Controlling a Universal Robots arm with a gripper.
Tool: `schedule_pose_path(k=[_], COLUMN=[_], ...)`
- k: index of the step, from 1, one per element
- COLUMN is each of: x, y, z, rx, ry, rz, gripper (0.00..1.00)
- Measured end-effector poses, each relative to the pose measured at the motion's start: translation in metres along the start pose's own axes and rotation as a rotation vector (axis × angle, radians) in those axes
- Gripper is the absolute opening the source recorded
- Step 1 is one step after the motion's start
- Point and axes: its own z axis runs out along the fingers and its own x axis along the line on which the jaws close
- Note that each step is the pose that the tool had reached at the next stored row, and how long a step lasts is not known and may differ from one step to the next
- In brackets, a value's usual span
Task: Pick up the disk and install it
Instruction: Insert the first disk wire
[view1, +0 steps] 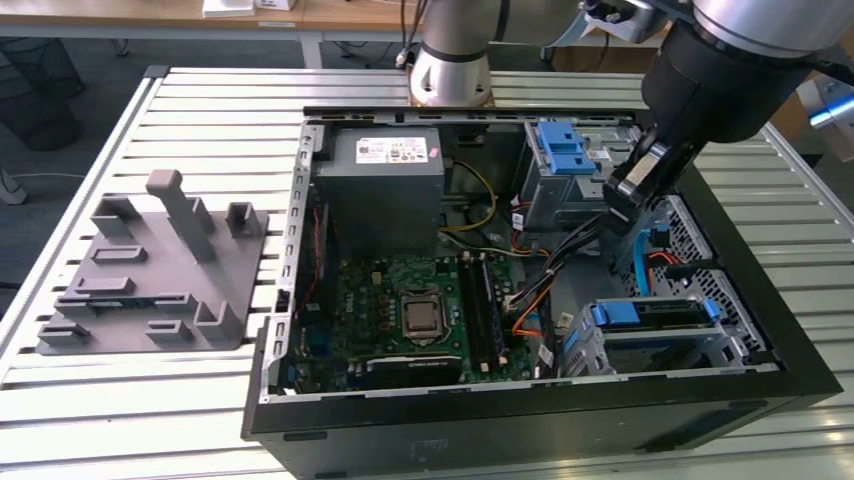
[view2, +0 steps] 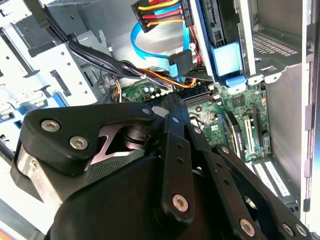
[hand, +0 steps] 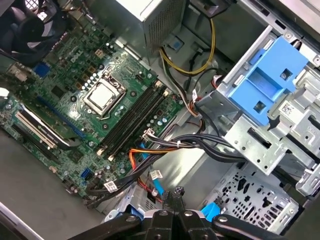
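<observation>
The disk (view1: 651, 318) sits in the lower cage of the case (view1: 400, 440), beneath the tool (view1: 617, 205); the tool is closed. Judged rigid, fairly heavy, shock-sensitive; take by the blue carrier edges.

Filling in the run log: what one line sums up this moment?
gripper: above open case, over cables | disk: in bay, apart from gripper

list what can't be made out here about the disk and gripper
1. Disk: in the exterior view the cage hides all but its blue-framed top edge, so its seating is unclear.
2. Gripper: in the first wrist view the picture's edge cuts it off.
3. Motherboard: in the second wrist view the gripper's body blocks most of it.
</observation>
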Motion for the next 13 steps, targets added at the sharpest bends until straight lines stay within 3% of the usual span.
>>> schedule_pose_path(k=[6,13], x=[-0.0016,-0.0018], y=[-0.0014,-0.0009], z=[-0.0006,-0.0104], rx=[0.0,-0.0002], ry=[-0.0001,-0.0002], rz=[0.0,0.0], gripper=[0.11,0.11])
